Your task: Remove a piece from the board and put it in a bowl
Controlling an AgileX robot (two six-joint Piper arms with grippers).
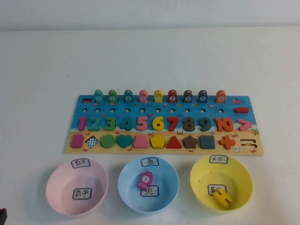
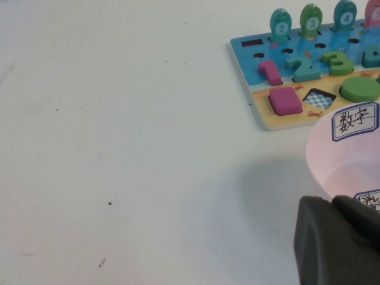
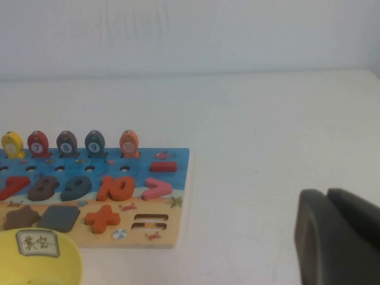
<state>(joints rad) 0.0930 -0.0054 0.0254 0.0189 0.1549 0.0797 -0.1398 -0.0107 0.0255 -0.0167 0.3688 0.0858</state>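
Observation:
The yellow equals-sign piece (image 1: 222, 197) lies inside the yellow bowl (image 1: 201, 173) at the front right, next to a white label. Its slot (image 1: 247, 145) at the board's right end stands empty. The board (image 1: 164, 108) lies across the middle of the table; its right end also shows in the right wrist view (image 3: 178, 178). My left gripper (image 2: 332, 200) is shut and empty, low at the front left beside the pink bowl (image 2: 332, 154). My right gripper (image 3: 328, 193) is shut and empty, at the table's front right, away from the board and out of the high view.
A pink bowl (image 1: 56, 187) stands at the front left. A blue bowl (image 1: 126, 183) in the front middle holds a pink fish piece (image 1: 145, 180). The orange plus (image 1: 227, 141) and yellow pentagon (image 1: 158, 140) sit on the board.

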